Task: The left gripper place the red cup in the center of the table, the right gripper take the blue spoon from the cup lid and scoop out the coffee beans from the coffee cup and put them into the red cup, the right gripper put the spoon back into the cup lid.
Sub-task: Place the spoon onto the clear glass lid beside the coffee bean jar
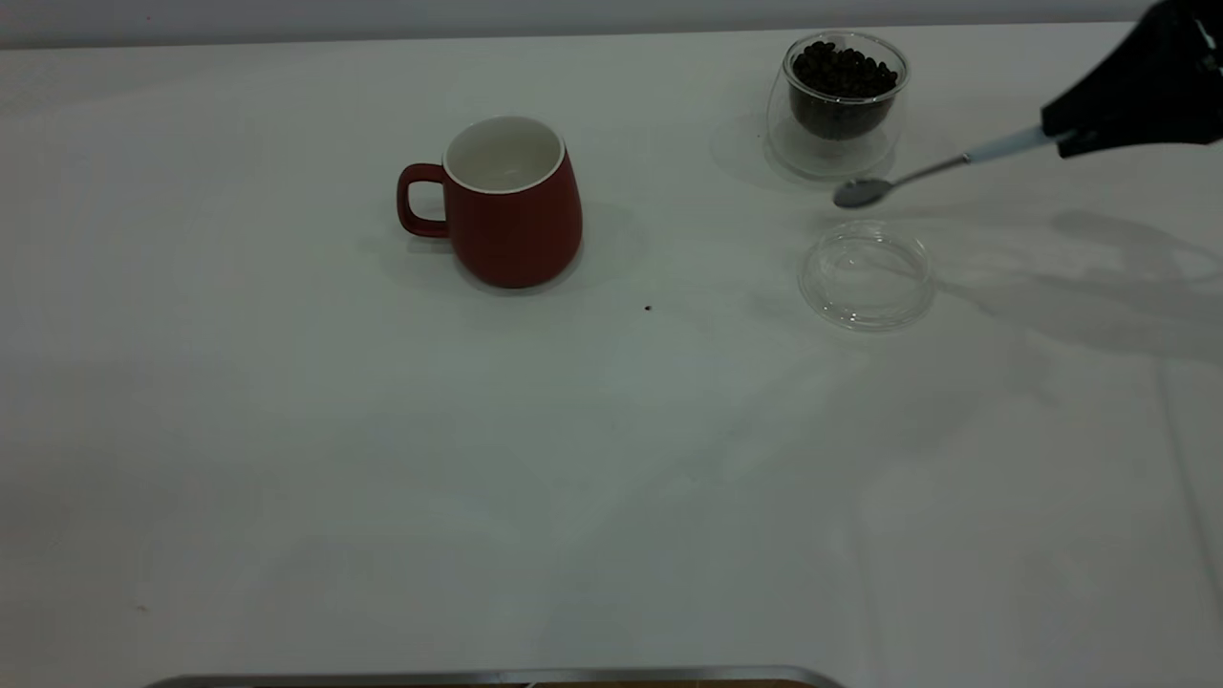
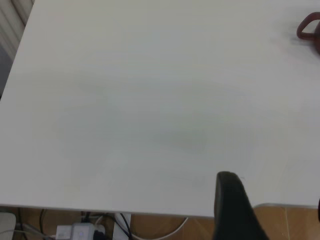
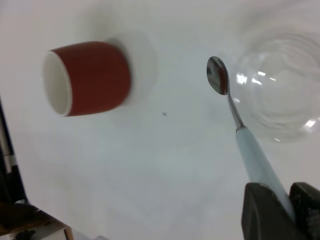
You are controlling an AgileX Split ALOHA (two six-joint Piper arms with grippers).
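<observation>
Item: my right gripper [image 1: 1070, 141], upper right of frame, clamped on the blue spoon [image 1: 941, 168]; the spoon's bowl hangs above the cup lid [image 1: 866, 275]. Left gripper [image 2: 235, 210]: open, empty. Risk: thin handle may twist while scooping coffee beans [image 1: 843, 72], spilling them onto the desk [image 1: 382, 459].

Exterior looks down across the table [image 1: 382, 478]; wrist cameras sit nearer, sharing red cup [image 1: 506, 205].
</observation>
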